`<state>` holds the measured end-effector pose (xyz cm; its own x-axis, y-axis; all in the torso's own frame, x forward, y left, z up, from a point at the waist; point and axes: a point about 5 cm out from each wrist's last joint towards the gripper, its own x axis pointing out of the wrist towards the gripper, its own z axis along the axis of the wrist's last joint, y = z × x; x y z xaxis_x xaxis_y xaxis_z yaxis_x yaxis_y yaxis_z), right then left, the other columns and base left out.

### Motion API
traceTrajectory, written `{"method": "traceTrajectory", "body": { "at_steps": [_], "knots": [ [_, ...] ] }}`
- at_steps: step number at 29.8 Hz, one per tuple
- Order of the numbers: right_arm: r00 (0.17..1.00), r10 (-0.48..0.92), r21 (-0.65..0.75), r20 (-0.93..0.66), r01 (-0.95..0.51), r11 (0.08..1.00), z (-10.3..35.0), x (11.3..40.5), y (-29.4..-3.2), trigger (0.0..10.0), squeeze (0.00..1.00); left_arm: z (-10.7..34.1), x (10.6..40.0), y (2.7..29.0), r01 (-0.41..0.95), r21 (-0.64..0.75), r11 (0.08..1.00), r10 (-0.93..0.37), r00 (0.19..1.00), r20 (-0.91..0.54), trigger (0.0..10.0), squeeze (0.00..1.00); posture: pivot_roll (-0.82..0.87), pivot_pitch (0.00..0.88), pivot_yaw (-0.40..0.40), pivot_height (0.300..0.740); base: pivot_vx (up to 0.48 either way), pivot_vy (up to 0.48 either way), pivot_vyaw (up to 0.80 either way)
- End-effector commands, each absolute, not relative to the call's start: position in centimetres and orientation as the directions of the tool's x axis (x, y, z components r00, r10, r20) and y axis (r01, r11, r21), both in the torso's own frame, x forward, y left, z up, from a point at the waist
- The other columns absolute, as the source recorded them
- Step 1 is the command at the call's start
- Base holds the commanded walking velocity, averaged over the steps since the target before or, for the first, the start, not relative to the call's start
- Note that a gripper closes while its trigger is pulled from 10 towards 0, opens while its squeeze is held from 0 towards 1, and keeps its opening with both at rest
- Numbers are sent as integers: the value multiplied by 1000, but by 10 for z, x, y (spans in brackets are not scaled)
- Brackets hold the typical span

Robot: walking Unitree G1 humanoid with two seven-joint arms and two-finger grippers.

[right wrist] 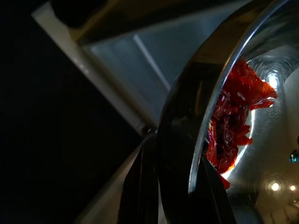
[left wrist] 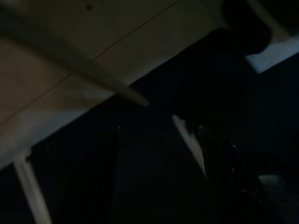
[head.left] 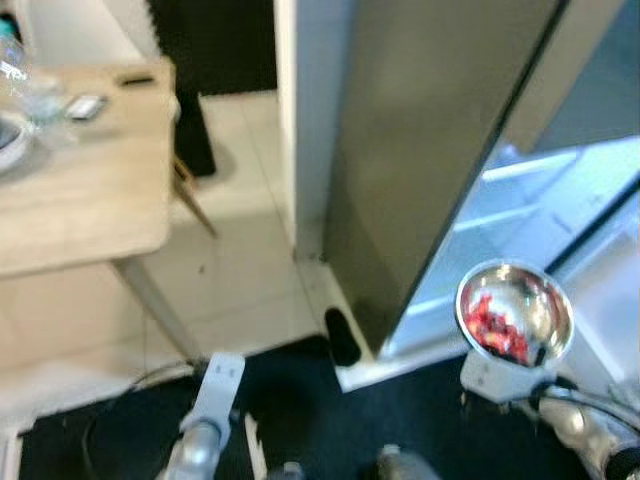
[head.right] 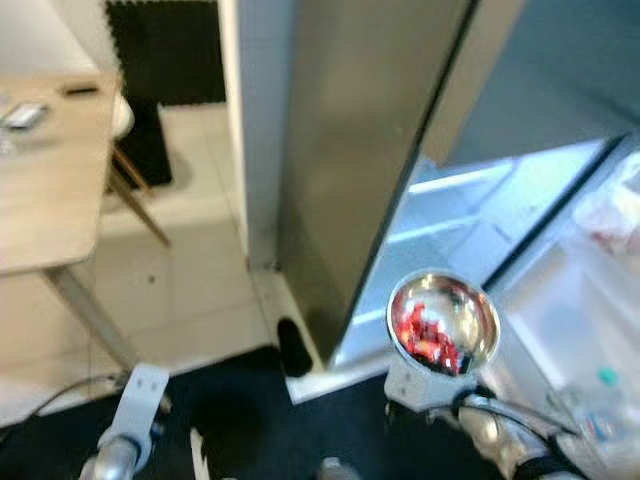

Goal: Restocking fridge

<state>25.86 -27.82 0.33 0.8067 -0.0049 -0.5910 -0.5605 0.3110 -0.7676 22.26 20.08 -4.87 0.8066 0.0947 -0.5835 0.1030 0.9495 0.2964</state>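
**Bowl held at open fridge**

Fridge (head.left: 430,150): door open, lit interior to its right.
Bowl (head.left: 514,312): steel, red food (right wrist: 231,123) inside; held low before the fridge's opening.
Right gripper (right wrist: 175,186): clamped on the bowl's rim, one finger each side.
Left gripper (left wrist: 159,154): hangs over dark mat (head.left: 330,420) left of fridge; fingers open, holding nothing.
Table (head.left: 90,190): well left of fridge.

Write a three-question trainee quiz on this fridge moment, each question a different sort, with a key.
1. True or false: the right gripper holds the steel bowl by its rim.
2. What colour is the food in the bowl?
3. Where is the wooden table? A) the robot's left B) the robot's right C) inside the open fridge

Key: 1 true; 2 red; 3 A.
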Motion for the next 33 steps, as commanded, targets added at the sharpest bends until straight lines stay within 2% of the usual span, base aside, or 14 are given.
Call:
{"method": "traceTrajectory", "body": {
  "at_steps": [1, 15, 33],
  "knots": [
    [823, 9, -777, -568, -540, 323, 8, 263, -276, 10000, 0, -56, 211, 206, 99, 295, 950, 109, 782, -614, 10000, 0, -36, 165, -31, 740, 0, 0, 0],
    [827, 10, -779, -563, -534, 329, 8, 264, -275, 10000, 0, -56, 211, 206, 123, 307, 944, 99, 781, -617, 10000, 0, -38, 167, -27, 740, 0, 0, 0],
    [825, 13, -776, -565, -537, 331, 7, 264, -274, 10000, 0, -55, 212, 205, 139, 314, 939, 88, 786, -612, 10000, 0, -37, 167, -26, 740, 0, -391, 0]
  ]
}}
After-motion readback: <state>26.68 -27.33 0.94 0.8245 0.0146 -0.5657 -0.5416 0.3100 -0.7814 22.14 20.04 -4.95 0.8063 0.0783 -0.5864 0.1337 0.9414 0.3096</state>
